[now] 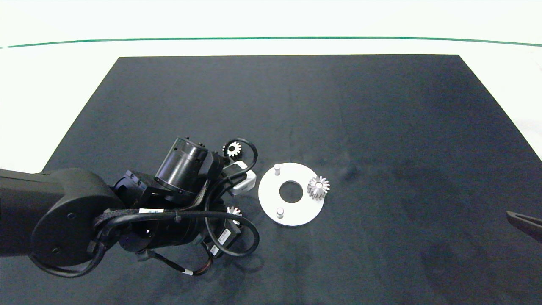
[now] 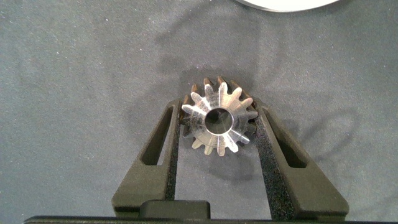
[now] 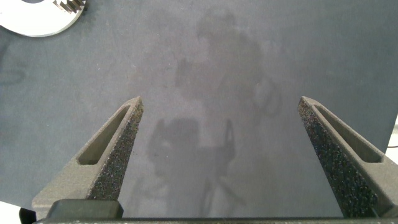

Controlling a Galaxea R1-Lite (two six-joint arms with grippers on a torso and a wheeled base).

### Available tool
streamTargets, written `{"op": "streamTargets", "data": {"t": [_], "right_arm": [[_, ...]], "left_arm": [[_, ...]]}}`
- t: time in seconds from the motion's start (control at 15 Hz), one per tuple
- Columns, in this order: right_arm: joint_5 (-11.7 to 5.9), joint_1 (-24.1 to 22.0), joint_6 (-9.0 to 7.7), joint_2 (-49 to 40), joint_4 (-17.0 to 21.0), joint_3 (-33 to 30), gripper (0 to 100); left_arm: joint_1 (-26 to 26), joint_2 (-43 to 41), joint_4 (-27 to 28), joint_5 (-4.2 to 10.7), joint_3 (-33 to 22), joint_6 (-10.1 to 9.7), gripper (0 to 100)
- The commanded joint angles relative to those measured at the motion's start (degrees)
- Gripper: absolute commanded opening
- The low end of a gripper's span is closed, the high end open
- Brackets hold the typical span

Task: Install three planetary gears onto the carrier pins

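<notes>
near the head view's centre, the white disc (image 1: 296,212) carries one gear (image 1: 318,187) on its right pin; two carrier pins (image 1: 277,169) stand bare. another gear (image 1: 232,149) lies upper left. left wrist view: left claw (image 2: 219,121) grips a third gear (image 2: 219,120). right wrist view: right claw (image 3: 219,102) gapes, idle.

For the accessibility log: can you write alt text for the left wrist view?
The left gripper closes its jaws on either side of a silvery planetary gear held just above the dark mat. An edge of the white disc shows beyond it.
</notes>
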Motion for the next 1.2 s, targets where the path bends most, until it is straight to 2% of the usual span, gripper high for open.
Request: {"op": "streamTargets", "data": {"t": [0.07, 0.33, 0.53, 0.73, 0.93, 1.2], "right_arm": [[-0.08, 0.0, -0.08, 0.1, 0.1, 0.0, 100], [-0.08, 0.0, -0.08, 0.1, 0.1, 0.3, 100], [-0.08, 0.0, -0.08, 0.1, 0.1, 0.3, 100], [-0.08, 0.0, -0.08, 0.1, 0.1, 0.4, 100], [-0.08, 0.0, -0.08, 0.2, 0.1, 0.4, 100], [-0.08, -0.1, -0.08, 0.2, 0.1, 0.4, 100]], "left_arm": [[0.2, -0.8, -2.2, 0.42, -0.3, 0.11, 24], [-0.1, -2.5, -0.3, 0.51, -2.9, 0.72, 22], [-2.1, -3.1, 7.0, 0.51, -8.2, 0.64, 22], [-6.3, -2.7, 7.6, 0.6, -11.3, 0.64, 22], [-9.4, -0.5, 7.4, 0.6, -12.3, 0.55, 22], [-10.0, 2.1, 7.2, 0.77, -14.3, 0.55, 22]]}}
